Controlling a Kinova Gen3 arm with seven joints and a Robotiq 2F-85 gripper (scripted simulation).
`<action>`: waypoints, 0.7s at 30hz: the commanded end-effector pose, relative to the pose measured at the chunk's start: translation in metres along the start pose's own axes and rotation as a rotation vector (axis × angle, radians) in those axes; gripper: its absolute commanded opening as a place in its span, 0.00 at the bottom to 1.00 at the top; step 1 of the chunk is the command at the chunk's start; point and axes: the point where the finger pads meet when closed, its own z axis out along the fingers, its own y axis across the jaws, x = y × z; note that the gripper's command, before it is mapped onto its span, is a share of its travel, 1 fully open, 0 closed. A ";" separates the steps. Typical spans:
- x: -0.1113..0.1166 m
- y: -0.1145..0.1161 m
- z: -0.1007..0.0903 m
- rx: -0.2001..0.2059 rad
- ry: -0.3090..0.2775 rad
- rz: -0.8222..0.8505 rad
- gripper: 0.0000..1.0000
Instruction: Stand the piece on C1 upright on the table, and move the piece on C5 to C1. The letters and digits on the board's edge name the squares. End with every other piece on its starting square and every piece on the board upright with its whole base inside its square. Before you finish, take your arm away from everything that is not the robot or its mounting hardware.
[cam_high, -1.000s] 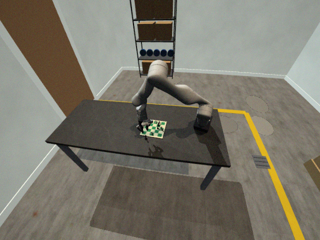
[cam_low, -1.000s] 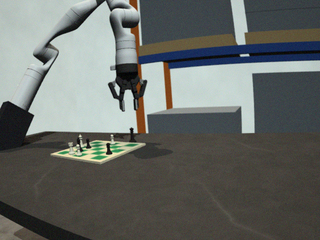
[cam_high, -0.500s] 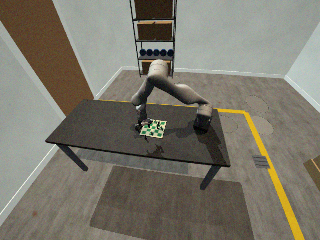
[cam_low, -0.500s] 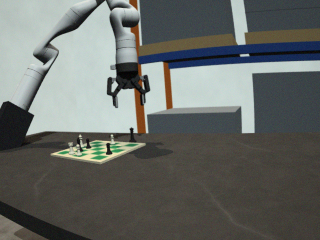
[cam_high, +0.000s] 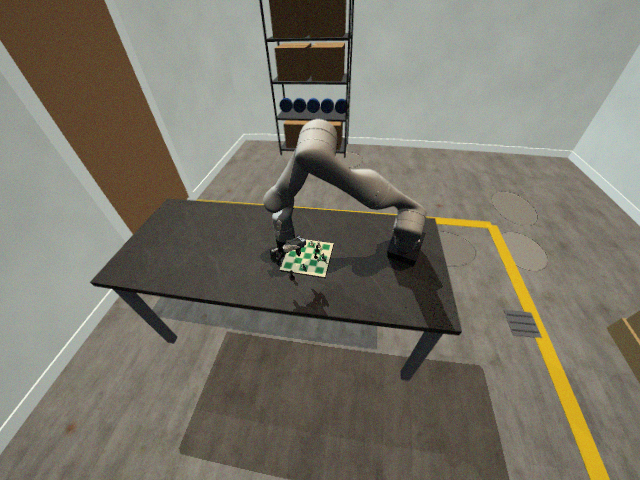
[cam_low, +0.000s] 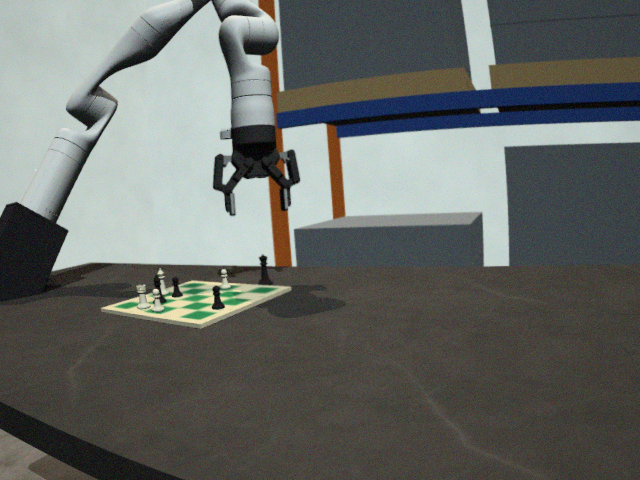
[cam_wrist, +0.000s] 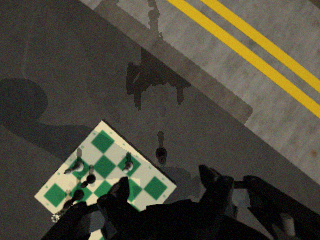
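Observation:
A small green and cream chessboard (cam_high: 321, 270) (cam_low: 197, 314) (cam_wrist: 102, 141) lies on the dark table (cam_high: 180, 248) (cam_low: 413, 361) (cam_wrist: 50, 60). A tall black piece (cam_low: 264, 268) (cam_wrist: 161, 153) (cam_high: 293, 277) stands upright on the table, just off the board's corner. My gripper (cam_low: 257, 206) (cam_wrist: 164, 178) is open and empty, high above that piece. On the board stand a white rook (cam_low: 141, 296), a white pawn (cam_low: 156, 300), a white bishop (cam_low: 161, 277), two black pawns (cam_low: 176, 286) (cam_low: 217, 298), another white pawn (cam_low: 223, 278) and a dark piece (cam_low: 157, 287). The board's edge labels are too small to read.
The arm's black base (cam_high: 406, 242) (cam_low: 25, 248) stands on the table beside the board. A shelf rack (cam_high: 310, 72) with boxes stands at the wall behind. Yellow floor lines (cam_high: 537, 320) (cam_wrist: 260, 55) run past the table.

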 end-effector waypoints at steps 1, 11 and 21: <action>-0.001 -0.002 -0.001 0.000 -0.002 -0.005 1.00; -0.005 -0.015 0.001 0.006 -0.003 -0.073 1.00; -0.011 -0.045 0.003 0.017 -0.003 -0.232 1.00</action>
